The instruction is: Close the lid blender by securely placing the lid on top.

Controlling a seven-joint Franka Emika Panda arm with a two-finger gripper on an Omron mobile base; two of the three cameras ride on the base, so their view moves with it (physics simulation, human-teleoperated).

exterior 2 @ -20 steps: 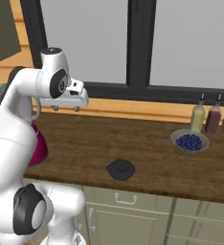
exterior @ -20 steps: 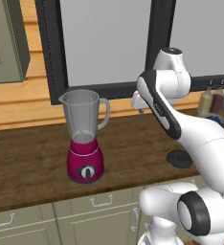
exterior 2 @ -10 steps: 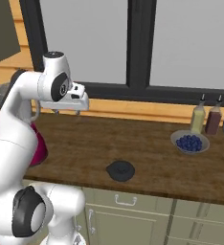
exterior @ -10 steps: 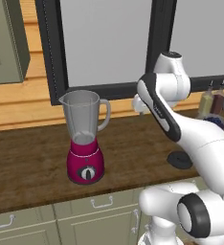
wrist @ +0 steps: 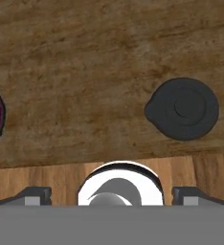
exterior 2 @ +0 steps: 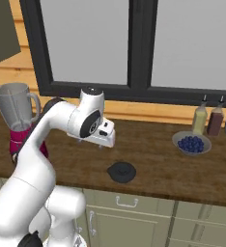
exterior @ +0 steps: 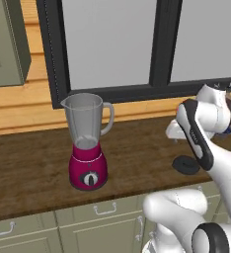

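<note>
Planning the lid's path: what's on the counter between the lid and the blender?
Just bare wooden counter between the lid and the blender, seen in the left base view.

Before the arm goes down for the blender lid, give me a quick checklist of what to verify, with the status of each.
1. Gripper open and empty: ok, nothing sits between its fingers in the hand view.
2. Lid free to grasp: ok, it lies flat on the counter with nothing on or against it.
3. Gripper lined up over the lid: not ok, in the hand view the lid sits off to one side, not between the fingers.
4. Blender jar mouth open and upright: ok, no lid on it.
5. Bowl of blueberries and bottles out of the way: ok, they stand apart from the lid.
</note>
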